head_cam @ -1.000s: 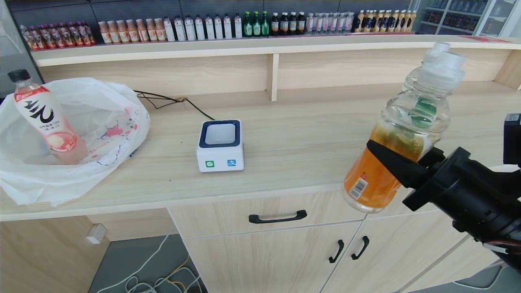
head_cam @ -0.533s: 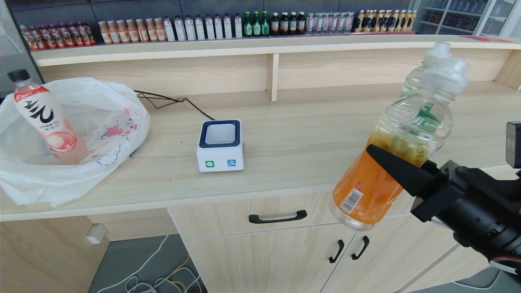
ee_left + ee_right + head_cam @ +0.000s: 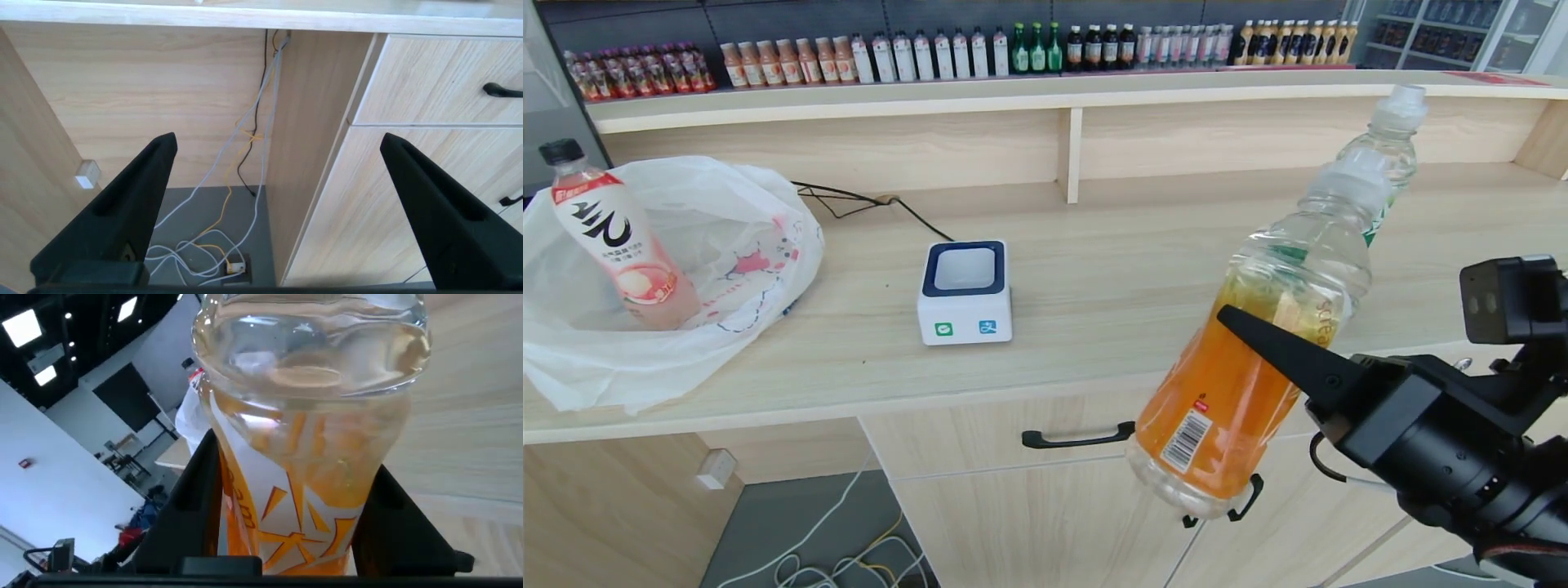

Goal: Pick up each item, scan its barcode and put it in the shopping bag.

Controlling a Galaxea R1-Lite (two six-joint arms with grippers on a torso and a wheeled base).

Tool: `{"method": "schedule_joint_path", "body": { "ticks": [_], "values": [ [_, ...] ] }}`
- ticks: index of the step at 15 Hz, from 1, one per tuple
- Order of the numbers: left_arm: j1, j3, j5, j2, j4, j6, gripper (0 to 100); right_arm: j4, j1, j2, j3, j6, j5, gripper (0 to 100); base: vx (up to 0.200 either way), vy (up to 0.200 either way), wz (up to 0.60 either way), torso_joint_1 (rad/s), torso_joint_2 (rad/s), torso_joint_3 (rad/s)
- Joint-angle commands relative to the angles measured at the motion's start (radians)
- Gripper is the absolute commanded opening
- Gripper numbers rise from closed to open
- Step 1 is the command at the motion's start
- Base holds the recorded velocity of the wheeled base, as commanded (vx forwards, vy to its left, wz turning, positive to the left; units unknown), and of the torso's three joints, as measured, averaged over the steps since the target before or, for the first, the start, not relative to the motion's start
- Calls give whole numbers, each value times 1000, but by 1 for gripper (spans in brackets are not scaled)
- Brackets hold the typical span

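The right gripper (image 3: 1258, 359) clenched the clear plastic bottle of orange drink (image 3: 1225, 408), tilted in mid-air off the front edge of the pale wooden counter (image 3: 1135, 269), well apart from the white box scanner (image 3: 965, 291), whose window the barcode (image 3: 1186, 441) probably needed to face squarely; the left gripper (image 3: 278, 143) hung released.

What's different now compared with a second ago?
The right gripper, still clamped on the orange drink bottle, has carried it to the robot's left, tilting it further. The scanner, the shopping bag and the pink bottle in it have not moved.
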Motion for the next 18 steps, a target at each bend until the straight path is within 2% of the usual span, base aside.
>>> {"method": "schedule_joint_path", "body": {
  "ticks": [1,4,10,13,16,18],
  "values": [
    [0,0,0,0,0,0,100,-1,23,26,5,49,1,0,0,0,0,0,0,0],
    [0,0,0,0,0,0,100,-1,56,7,-4,244,-1,0,0,0,0,0,0,0],
    [1,0,0,0,0,0,100,-1,109,35,-61,481,-1,0,0,0,0,0,0,0],
    [0,0,0,0,0,0,100,-1,125,113,-110,483,-4,0,0,0,0,0,0,0],
    [0,0,0,0,0,0,100,-1,181,141,-108,483,-7,0,0,0,0,0,0,0],
    [0,0,0,0,0,0,100,-1,179,136,-107,484,-7,0,0,0,0,0,0,0]
  ]
}}
